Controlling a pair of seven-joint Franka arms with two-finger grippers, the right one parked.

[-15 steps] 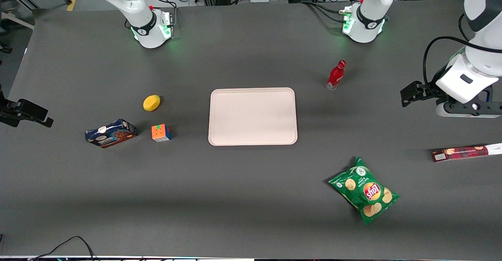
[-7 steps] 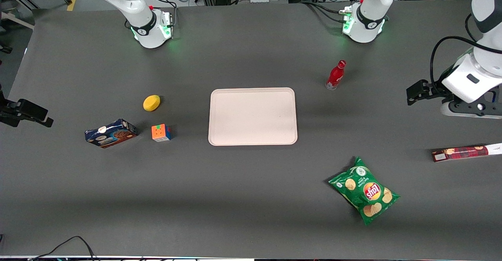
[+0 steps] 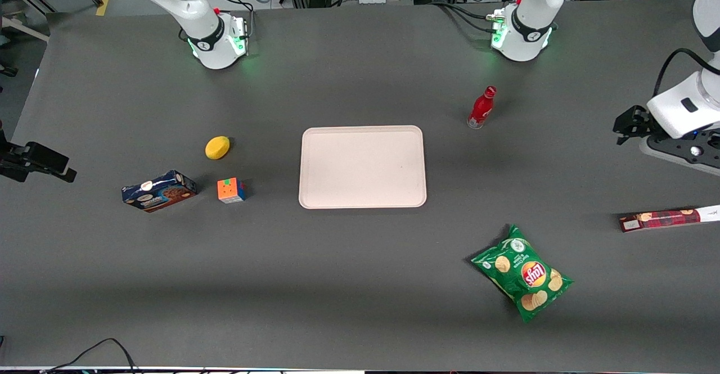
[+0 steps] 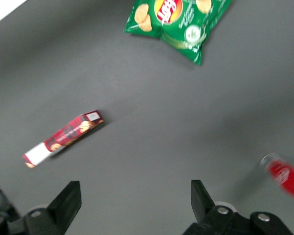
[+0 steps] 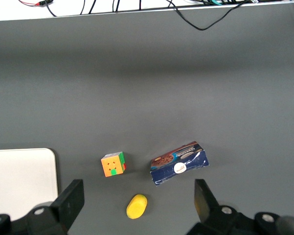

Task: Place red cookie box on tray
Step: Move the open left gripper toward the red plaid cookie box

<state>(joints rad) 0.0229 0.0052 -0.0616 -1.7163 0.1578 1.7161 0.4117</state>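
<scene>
Front view shows the dark grey counter (image 3: 360, 284) carrying everything, with the tray (image 3: 362, 167) lying flat near its middle, pale pinkish-beige, nothing on it. Next in size is the green chip bag (image 3: 522, 280), lying flat nearer the front camera than the tray and toward the working arm's end. The red cookie box (image 3: 669, 219) lies flat on the counter well apart from the tray, at the working arm's end, its white end pointing out toward the counter's edge. It is not on the tray. In the left wrist view the red cookie box (image 4: 63, 138) lies alone on bare counter, slanted, with the green chip bag (image 4: 178, 19) well apart from it.

The gripper (image 3: 629, 124) hangs above the counter at the working arm's end, farther from the front camera than the red cookie box and not touching it. In the left wrist view its jaws stand wide apart with nothing between them, the two dark fingers (image 4: 67, 203) framing open counter.

The blue cookie box (image 3: 159, 190) lies toward the parked arm's end of the counter. The red bottle (image 3: 482, 107) stands upright near the tray, farther from the front camera than the chip bag. The colour cube (image 3: 231, 190) sits between the blue cookie box and the tray, and the yellow lemon-like fruit (image 3: 217, 147) lies near it, a little farther from the front camera.
</scene>
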